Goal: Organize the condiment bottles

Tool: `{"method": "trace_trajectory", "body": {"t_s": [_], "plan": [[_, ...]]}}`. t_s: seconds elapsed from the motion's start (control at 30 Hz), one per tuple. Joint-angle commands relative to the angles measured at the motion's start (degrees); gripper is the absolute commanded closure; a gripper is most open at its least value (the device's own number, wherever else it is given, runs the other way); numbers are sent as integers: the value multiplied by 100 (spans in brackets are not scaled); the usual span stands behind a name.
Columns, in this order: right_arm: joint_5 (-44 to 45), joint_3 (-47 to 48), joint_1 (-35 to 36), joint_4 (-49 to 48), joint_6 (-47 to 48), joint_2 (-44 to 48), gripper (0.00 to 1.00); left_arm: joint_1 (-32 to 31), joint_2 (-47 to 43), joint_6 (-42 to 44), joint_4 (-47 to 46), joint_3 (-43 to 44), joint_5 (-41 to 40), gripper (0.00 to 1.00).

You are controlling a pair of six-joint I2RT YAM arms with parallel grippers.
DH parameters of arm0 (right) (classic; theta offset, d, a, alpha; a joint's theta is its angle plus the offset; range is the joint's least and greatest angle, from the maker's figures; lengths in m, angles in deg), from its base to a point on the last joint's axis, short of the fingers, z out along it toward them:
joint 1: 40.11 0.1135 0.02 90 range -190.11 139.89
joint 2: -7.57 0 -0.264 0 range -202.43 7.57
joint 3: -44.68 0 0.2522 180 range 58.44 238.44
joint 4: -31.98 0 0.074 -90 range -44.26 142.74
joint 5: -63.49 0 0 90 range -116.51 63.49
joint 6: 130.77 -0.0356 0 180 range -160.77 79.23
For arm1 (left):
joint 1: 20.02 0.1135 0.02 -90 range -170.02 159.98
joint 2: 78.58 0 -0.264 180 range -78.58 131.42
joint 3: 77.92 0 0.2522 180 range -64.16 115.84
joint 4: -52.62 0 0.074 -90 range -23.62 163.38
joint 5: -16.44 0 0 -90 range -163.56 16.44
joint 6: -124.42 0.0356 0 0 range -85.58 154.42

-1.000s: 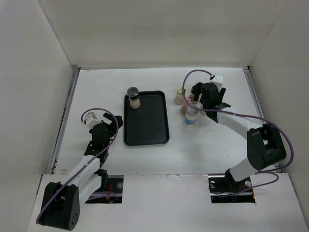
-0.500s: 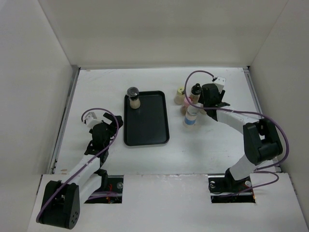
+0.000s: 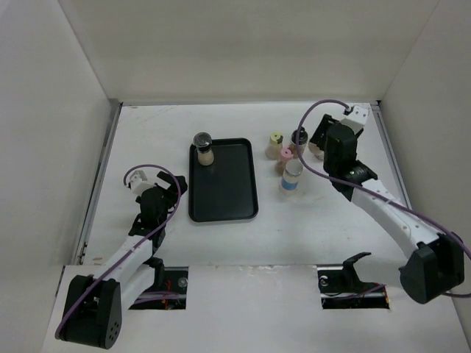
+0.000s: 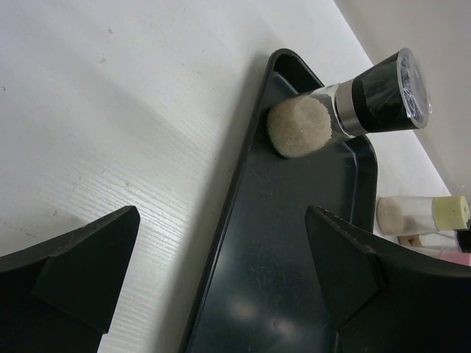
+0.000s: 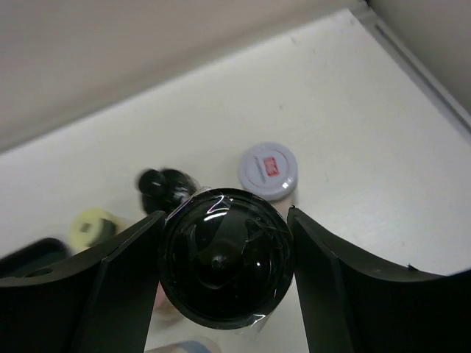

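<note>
Seven jars, one tray and two grippers are in view. The right gripper (image 5: 225, 215) has its jaws partly closed, clamped on the sides of the held jar (image 5: 224, 261). Only that jar's cap shows, domed, glossy black under clear film. Beyond the jaws a grey jar (image 5: 268, 169), with a red label on its cap, stands just off the right finger. A smaller black jar (image 5: 165, 187) stands off the left finger, and a yellow jar (image 3: 276, 140) further left. On the near side of the jaws are a pink jar (image 3: 286, 156) and a taller white bottle (image 3: 292, 176) with a blue band.

The left gripper (image 4: 222, 220) is spread wide, with nothing in it. Ahead of its jaws lies the black tray (image 4: 257, 294). The tray jar (image 4: 353, 95) stands in its far corner, towards the right finger, with tan contents and a black cap with a clear top.
</note>
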Motion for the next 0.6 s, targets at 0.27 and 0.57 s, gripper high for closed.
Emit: {"method": "trace_trajectory", "body": {"t_s": [0.27, 0.57], "plan": [[-631, 2110, 1960, -928, 230, -1644, 54, 22, -105, 36, -226, 13, -13, 0], [-975, 3869, 2321, -955, 212, -4054, 54, 66, -124, 71, -173, 21, -13, 0]]}}
